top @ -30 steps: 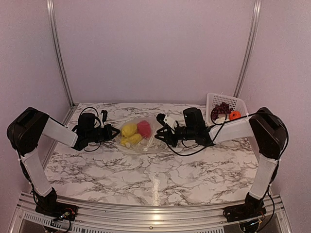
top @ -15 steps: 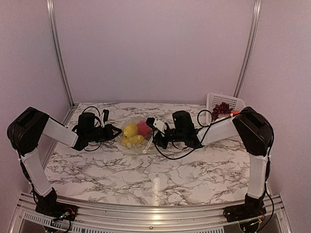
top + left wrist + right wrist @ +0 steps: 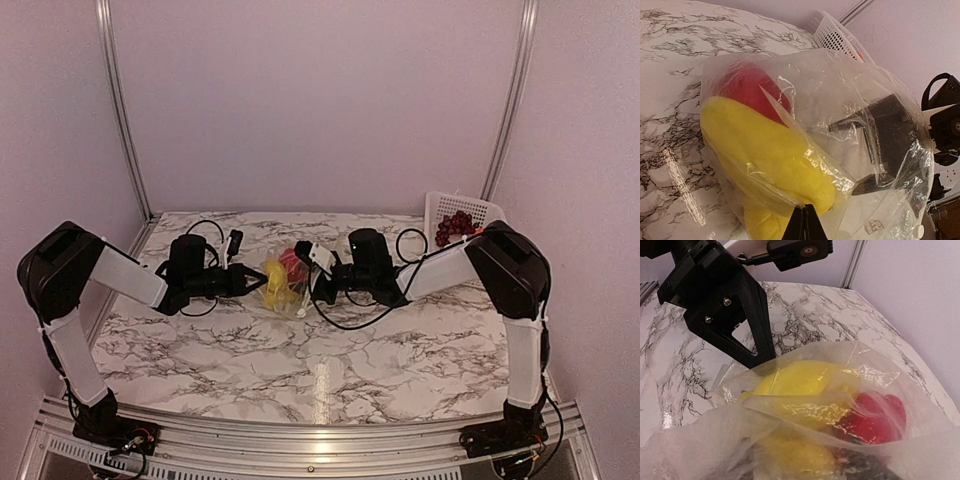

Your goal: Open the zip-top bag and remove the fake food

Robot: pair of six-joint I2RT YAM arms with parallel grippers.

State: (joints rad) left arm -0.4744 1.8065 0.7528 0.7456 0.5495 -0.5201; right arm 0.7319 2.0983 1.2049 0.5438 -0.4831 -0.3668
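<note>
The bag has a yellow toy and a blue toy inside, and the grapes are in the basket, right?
Not blue: the left wrist view shows a red piece beside the yellow piece in the zip-top bag. The grapes are in the white basket.

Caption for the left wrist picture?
Shut left gripper pinches clear crinkly plastic bag holding yellow toy food and red toy food.

Your left gripper point(image 3: 803, 223) pinches the clear bag point(image 3: 840, 95) at its near edge. Yellow pieces point(image 3: 765, 155) and a red piece point(image 3: 747, 90) sit inside on the left. The right gripper point(image 3: 844, 159) shows through the plastic on the right, fingers spread. A white basket point(image 3: 837, 37) sits far behind.
</note>
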